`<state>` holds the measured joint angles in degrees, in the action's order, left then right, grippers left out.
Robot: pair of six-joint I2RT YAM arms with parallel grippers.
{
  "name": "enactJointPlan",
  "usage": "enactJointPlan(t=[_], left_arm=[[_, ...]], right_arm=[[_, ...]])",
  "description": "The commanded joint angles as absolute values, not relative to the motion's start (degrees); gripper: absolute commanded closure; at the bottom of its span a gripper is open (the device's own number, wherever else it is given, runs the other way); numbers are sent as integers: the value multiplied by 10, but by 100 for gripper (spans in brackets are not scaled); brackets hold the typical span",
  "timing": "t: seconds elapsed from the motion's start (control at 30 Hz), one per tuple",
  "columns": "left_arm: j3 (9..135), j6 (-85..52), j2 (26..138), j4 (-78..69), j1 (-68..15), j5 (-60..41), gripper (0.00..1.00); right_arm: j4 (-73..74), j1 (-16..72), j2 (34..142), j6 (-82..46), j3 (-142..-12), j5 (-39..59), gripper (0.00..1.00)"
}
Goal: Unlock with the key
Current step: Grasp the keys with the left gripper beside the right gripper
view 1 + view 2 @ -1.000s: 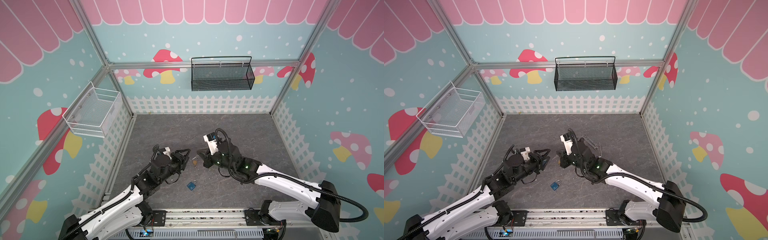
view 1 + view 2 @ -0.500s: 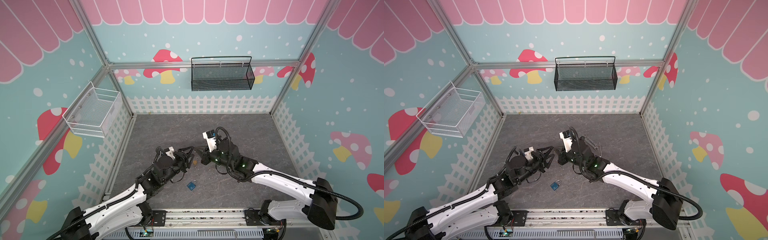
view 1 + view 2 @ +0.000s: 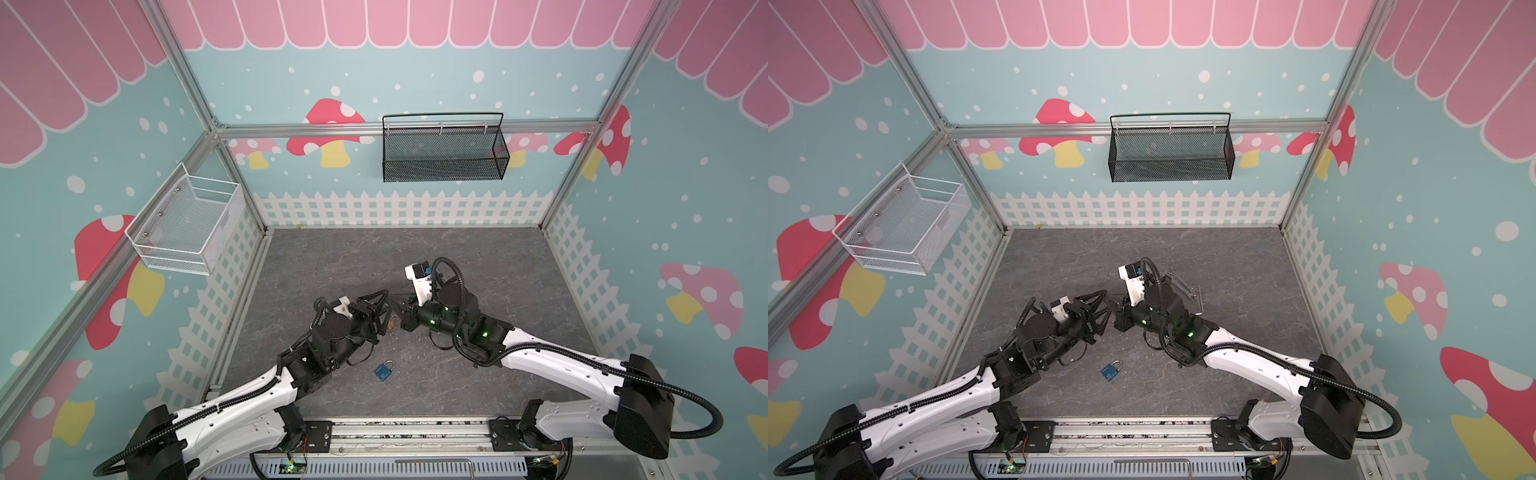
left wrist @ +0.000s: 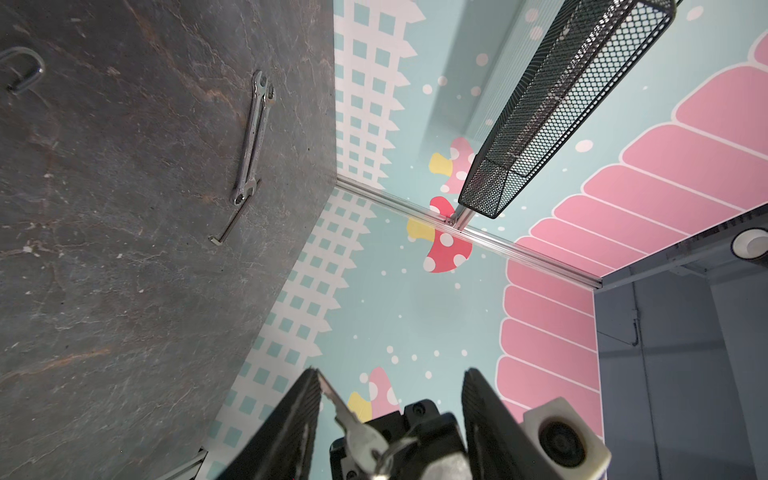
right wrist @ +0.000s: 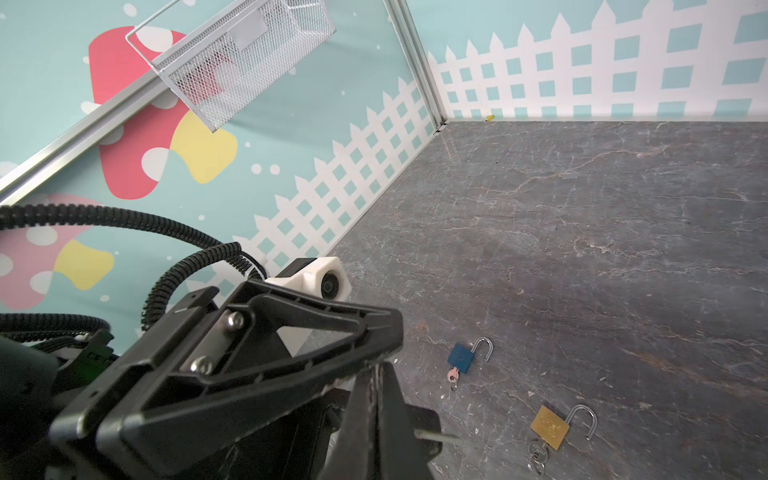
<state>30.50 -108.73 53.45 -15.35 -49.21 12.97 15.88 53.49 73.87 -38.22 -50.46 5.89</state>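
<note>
Key [image 4: 353, 424] lies inside the half-spread left tool [image 4: 390, 374], pinched by the closed right tool [image 5: 376, 374].

left hand [image 4: 390, 374] parted, right hand [image 5: 379, 370] clamped

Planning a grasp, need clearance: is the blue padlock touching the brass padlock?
Apart. The right wrist view shows bare floor between the blue padlock and the brass padlock.

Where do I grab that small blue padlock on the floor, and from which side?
I'd come straight down and pinch the small blue padlock across its body's long edges. It lies flat on the grey floor, with the open steel shackle at one end and a key in the other.
</note>
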Motion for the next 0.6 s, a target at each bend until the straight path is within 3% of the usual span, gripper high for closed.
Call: enactJointPlan(t=[0.0, 0.43, 0.57], left_arm=[[294, -1125, 526, -164, -499, 169, 46], [291, -1126, 493, -128, -503, 202, 52], [291, -1123, 497, -139, -504, 197, 58]], right_arm=[[199, 534, 737, -396, -487, 74, 100], [201, 534, 712, -383, -480, 76, 100], [195, 533, 721, -382, -490, 81, 100]])
